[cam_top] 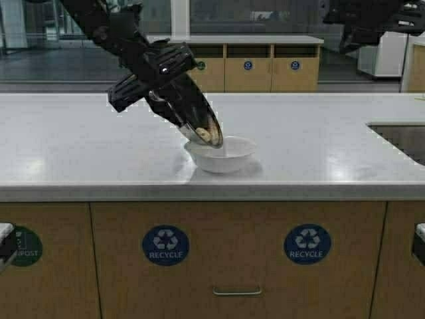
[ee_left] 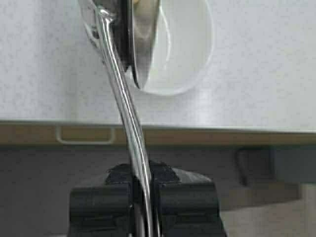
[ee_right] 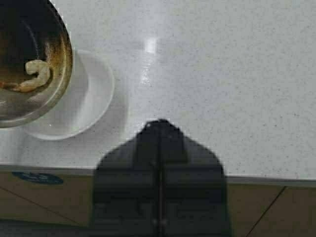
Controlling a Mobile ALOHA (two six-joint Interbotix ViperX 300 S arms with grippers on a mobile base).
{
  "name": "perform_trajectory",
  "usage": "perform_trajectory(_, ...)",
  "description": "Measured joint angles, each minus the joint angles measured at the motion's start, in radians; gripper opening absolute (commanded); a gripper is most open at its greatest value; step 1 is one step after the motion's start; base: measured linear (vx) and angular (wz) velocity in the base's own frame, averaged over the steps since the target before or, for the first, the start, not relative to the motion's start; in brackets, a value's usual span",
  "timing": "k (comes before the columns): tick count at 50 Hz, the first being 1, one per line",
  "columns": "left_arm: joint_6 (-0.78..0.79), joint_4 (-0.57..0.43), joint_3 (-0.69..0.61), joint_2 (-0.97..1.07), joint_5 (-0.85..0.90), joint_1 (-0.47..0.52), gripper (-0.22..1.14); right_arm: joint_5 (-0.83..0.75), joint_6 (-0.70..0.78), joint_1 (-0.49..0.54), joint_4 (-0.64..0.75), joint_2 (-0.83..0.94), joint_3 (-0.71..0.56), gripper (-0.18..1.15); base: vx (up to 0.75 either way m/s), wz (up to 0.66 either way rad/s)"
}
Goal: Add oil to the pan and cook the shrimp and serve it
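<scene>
One gripper is doing the work here: the left gripper (ee_left: 143, 197) is pinching the pan's thin steel handle (ee_left: 126, 118) between its pads, and the pan (cam_top: 199, 123) is hanging steeply tilted from it, lower rim dipping over the white bowl (cam_top: 226, 156) on the pale counter (cam_top: 319, 146). The shrimp (ee_right: 37, 74) is lying curled against the browned inside near that low edge, not yet in the bowl, which is sitting just beneath and partly behind the pan. The right gripper (ee_right: 159, 173) is hovering high, well apart from the pan, its fingers pressed together on nothing. This is looking like the serving step, nearly at its end. The next move is probably calling for a steeper tip or a small shake, keeping the rim over the bowl so the shrimp is dropping inside rather than onto the counter.
</scene>
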Motion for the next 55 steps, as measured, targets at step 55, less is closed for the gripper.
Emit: perform_trajectory(55,0.489,-0.003,-0.109,-0.055,0.354,-0.137,0.04,-0.002,0.002,0.0,0.003,0.0,0.0,0.08,0.0,0.0)
